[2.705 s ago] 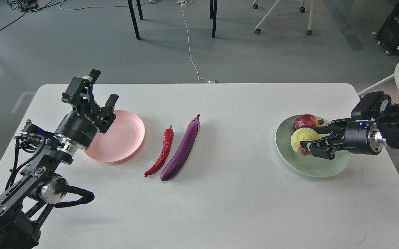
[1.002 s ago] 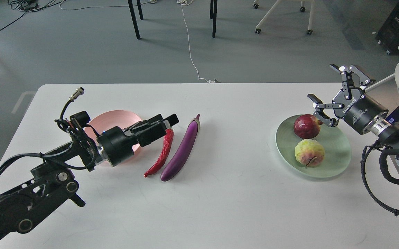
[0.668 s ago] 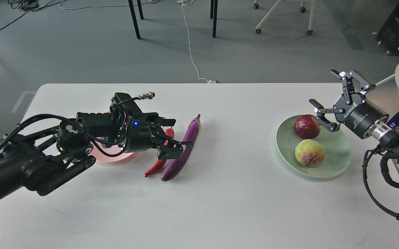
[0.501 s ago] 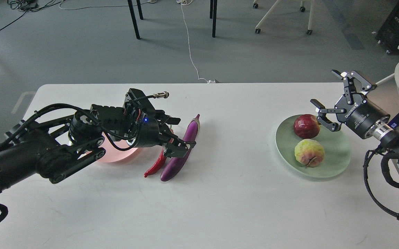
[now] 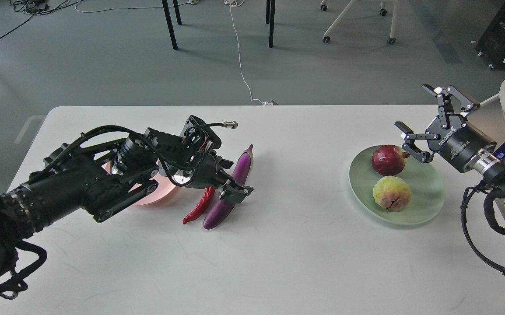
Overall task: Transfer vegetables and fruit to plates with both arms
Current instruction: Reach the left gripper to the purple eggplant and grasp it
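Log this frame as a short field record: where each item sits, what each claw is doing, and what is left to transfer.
eggplant: on the table, beside the chili pepper
chili pepper: on the table, partly hidden by the left arm
pink plate: mostly hidden by the left arm
green plate: holds both fruits
pomegranate: on green plate, far side
yellow-green fruit: on green plate, near side
left claw: at the eggplant's middle, open or shut unclear
right claw: open, raised beyond the pomegranate, holding nothing
remaining: eggplant and chili pepper

lab/office | grey floor [image 5: 103,65] | loose cables [image 5: 240,57] | wheeled chair [image 5: 357,17]
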Motion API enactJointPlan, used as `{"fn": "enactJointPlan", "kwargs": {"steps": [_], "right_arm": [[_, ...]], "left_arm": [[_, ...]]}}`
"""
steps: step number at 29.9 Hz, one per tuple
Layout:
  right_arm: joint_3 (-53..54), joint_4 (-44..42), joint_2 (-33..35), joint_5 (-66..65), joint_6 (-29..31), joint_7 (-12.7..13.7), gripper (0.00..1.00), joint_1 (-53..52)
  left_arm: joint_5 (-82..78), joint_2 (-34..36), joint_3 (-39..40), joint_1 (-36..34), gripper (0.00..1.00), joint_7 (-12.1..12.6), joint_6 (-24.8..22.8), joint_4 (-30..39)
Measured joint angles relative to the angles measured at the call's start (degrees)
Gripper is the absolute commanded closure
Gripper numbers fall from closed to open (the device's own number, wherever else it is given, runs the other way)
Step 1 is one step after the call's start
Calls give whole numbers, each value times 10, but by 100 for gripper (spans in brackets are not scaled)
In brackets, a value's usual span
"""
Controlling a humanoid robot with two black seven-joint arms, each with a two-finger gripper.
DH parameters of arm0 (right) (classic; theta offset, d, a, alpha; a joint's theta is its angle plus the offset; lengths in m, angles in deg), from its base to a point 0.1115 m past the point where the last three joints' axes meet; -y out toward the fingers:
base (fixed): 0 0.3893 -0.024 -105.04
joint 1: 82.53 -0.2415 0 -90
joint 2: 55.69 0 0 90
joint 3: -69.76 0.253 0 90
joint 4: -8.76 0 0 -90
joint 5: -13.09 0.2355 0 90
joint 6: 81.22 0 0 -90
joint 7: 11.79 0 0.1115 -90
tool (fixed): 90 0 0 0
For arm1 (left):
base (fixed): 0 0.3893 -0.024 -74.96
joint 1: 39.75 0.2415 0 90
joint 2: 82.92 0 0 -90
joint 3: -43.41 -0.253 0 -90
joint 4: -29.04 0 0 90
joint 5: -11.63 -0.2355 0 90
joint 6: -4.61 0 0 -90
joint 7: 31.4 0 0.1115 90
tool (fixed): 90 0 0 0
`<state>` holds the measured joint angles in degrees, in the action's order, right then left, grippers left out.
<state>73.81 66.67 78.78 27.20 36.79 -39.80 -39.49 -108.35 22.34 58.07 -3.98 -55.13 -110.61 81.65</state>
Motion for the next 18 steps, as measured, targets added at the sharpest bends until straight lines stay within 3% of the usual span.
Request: {"fn": "enactJointPlan", "kwargs": {"steps": [13,18], "right_arm": [[0,0,-2,0,0,0,4,1],[-1,-1,-2,-1,0,0,4,1]], "left_arm": [[0,-8,-1,8,4,3,-2,-26],[0,-12,-1,19,10,3,-1,-27]]}}
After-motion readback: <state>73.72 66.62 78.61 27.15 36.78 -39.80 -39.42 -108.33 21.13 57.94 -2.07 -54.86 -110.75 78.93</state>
